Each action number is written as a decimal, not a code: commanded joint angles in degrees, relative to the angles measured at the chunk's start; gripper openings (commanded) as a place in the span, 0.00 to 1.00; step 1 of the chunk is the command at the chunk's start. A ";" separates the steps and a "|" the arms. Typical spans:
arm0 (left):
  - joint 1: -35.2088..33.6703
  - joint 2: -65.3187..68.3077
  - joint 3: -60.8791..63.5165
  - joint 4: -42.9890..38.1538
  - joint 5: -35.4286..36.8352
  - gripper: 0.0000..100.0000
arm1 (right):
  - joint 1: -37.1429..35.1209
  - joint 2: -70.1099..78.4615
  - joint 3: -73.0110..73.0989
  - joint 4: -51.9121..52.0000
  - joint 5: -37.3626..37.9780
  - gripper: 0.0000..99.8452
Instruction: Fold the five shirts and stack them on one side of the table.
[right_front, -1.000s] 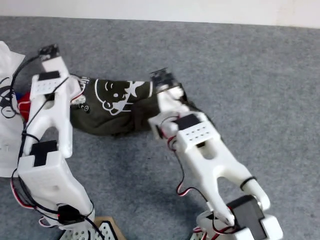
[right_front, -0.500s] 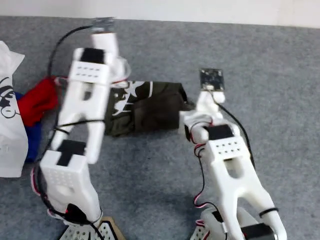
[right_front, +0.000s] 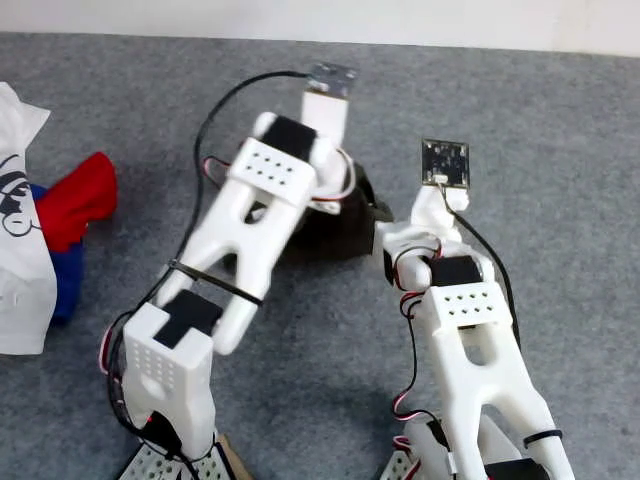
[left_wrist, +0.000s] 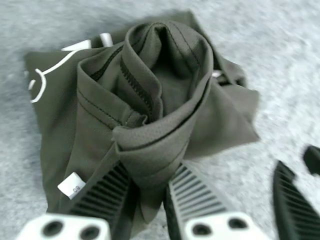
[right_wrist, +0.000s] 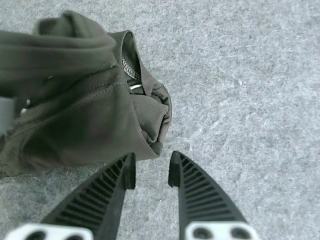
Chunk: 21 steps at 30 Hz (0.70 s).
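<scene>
High view: white printed shirt (right_front: 20, 270), blue shirt (right_front: 62, 280) and red shirt (right_front: 78, 200) piled at grey felt worktop (right_front: 560, 120) left edge. Left claw (left_wrist: 150, 172) clamps raised fold of dark olive printed shirt (left_wrist: 165, 85), mid-worktop; white tag (left_wrist: 73, 185) in left wrist view. Right claw (right_wrist: 152, 162) slightly parted, empty, just beside shirt hem.

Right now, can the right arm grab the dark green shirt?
Probably yes. The right gripper sits open just off the bunched edge of the dark green shirt, with only bare grey table between them. The left gripper pinches another fold of it, apparently out of the way.
</scene>
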 joint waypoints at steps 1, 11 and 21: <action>4.53 -3.21 -3.03 1.05 -0.44 0.01 | 0.75 -2.07 -0.48 -0.66 -0.70 0.12; 6.90 1.27 -3.21 0.79 -0.18 0.01 | 3.74 -2.51 -0.48 -0.66 -3.96 0.12; 10.15 1.54 -3.21 1.32 -0.09 0.33 | 3.74 -2.51 -0.48 -0.66 -3.96 0.12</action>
